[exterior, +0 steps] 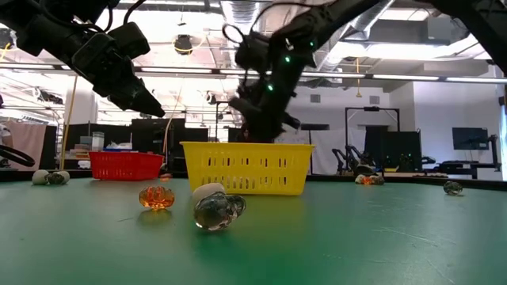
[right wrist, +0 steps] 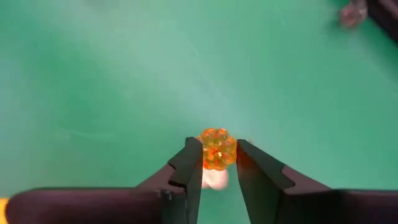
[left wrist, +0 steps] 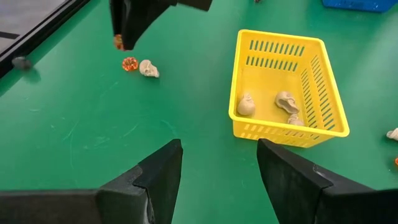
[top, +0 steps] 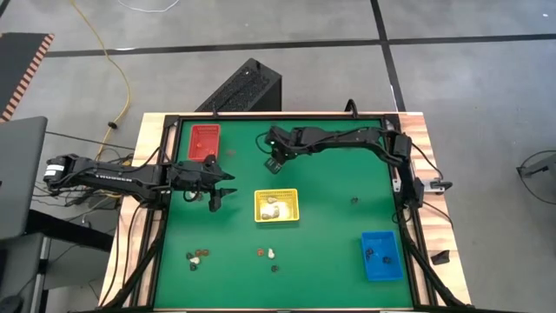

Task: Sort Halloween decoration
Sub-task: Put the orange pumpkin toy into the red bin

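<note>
**A:** Green matting [top: 330, 261] covers the middle of the table. Where is the piece being sorted?

**B:** Between the fingertips of the right gripper [right wrist: 219, 163]. In the right wrist view an orange pumpkin bead [right wrist: 217, 149] sits pinched between the two dark fingers, with a cream bit just beneath it that I cannot identify. From above, that gripper hangs between the red tray [top: 204, 142] and the yellow tray [top: 276, 206].

**A:** So which way does it need to travel?

**B:** My guess is toward the red tray, which lies to the robot's left of the right gripper, near it. The left gripper [left wrist: 219, 158] is about as near to that tray, but its fingers are spread with nothing between them, hovering beside the yellow tray.

**A:** Counts?

**B:** Three trays: red, yellow, and a blue tray [top: 380, 256]. The yellow one holds three cream skulls [left wrist: 286, 101]. On the mat, the left wrist view shows one orange bead [left wrist: 129, 63] touching one cream skull [left wrist: 148, 68]; further clusters along the near edge are too small to count.
</note>
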Controlling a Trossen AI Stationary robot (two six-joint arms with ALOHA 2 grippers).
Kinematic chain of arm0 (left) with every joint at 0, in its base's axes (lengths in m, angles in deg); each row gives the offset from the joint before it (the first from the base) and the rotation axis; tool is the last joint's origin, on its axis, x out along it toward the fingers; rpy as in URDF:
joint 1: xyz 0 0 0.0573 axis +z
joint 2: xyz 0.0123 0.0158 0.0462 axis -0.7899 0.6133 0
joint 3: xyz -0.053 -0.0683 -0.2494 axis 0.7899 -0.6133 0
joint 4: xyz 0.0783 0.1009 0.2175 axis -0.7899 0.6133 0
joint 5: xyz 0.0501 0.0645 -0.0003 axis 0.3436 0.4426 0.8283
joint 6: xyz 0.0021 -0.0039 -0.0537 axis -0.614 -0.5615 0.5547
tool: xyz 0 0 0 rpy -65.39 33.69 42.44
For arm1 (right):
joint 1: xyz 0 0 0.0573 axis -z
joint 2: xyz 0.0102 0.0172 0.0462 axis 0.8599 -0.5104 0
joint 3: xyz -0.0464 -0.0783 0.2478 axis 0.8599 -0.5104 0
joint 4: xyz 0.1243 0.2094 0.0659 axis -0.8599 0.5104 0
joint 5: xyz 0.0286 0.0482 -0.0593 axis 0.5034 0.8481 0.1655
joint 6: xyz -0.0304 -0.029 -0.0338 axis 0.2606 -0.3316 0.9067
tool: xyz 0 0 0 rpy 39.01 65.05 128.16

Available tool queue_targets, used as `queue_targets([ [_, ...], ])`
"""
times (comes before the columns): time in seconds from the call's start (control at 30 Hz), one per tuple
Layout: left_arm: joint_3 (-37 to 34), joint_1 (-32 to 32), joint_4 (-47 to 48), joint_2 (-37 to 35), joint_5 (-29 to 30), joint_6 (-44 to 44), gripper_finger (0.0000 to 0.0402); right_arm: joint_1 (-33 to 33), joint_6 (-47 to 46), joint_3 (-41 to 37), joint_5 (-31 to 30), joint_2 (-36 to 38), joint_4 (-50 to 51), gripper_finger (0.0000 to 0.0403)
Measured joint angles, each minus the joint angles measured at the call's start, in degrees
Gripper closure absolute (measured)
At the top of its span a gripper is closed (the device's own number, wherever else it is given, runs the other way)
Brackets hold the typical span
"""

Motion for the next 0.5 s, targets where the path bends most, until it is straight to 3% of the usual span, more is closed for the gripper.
queue_targets([
  [0.23, 0.0, 0.0, 0.0, 0.0, 0.0, -0.1, 0.0203, -3.4, 1.0, 1.8, 0.2, -0.1, -10.0, 0.0284],
  [0.4, 1.0, 0.0, 0.6, -3.0, 0.0, -1.7, 0.0203, -5.7, 2.8, 1.9, 0.7, -3.1, -26.8, 0.0284],
  [0.5, 1.9, 0.0, -0.1, -7.3, 0.4, -2.0, 0.0203, -5.7, 3.6, 3.0, 3.9, -7.4, -36.0, 0.0284],
])
